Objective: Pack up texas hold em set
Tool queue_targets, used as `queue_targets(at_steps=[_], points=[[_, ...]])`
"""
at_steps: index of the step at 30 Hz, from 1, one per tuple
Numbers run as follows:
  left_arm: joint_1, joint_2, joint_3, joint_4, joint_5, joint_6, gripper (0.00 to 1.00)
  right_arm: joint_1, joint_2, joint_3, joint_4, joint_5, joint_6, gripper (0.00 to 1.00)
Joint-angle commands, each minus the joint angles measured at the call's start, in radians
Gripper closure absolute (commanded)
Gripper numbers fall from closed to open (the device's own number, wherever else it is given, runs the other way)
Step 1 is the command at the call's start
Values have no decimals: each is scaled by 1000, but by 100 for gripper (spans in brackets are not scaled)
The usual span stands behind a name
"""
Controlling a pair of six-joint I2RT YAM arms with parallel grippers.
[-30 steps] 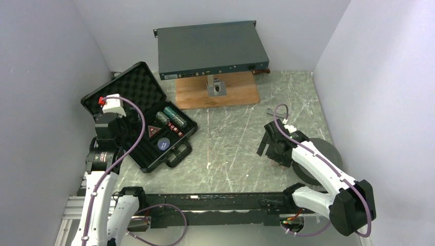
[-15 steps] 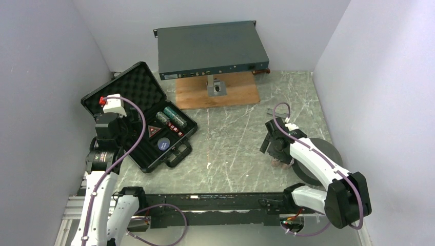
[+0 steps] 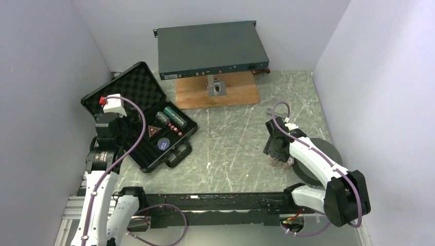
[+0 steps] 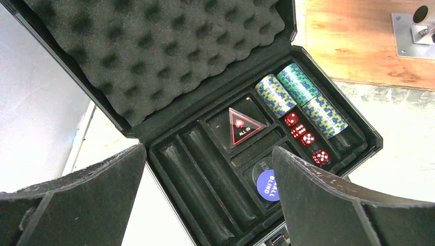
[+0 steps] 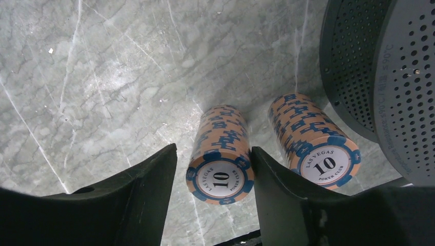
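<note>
Chip stack: orange tens [image 5: 219, 154] standing upright on the marble table [image 5: 102, 77], well apart from the case [image 3: 134, 87].
Neighbour: second orange stack [image 5: 313, 141] just beside it, by the grey perforated disc [image 5: 390, 77].
Right gripper [image 5: 213, 154]: jaws straddle the near stack, one pad touching, not clamped yet.
Tip: centre along the stack and squeeze evenly, or loose chips may fan out.
Case slots [image 4: 205, 179]: long ones empty.
Left gripper [image 4: 209, 151]: jaws wide apart over the case, holding nothing.

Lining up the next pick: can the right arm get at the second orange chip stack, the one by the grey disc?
Probably yes. That stack stands free just outside the jaws, which straddle the other stack; the disc close beside it leaves a jaw little room.
</note>
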Motion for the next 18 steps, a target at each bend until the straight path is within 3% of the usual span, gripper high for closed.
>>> queue_targets(at_steps=[1, 8, 13, 18], points=[[-3, 2, 1, 38, 6, 15, 0, -3, -4, -9, 7, -4, 3, 48], [-3, 3, 3, 37, 9, 14, 0, -3, -21, -11, 18, -8, -9, 89], [-3, 3, 3, 38, 18, 14, 0, -3, -27, 27, 28, -18, -50, 100], [-3, -12, -4, 45, 129, 52, 0, -3, -25, 75, 100, -130, -102, 100]])
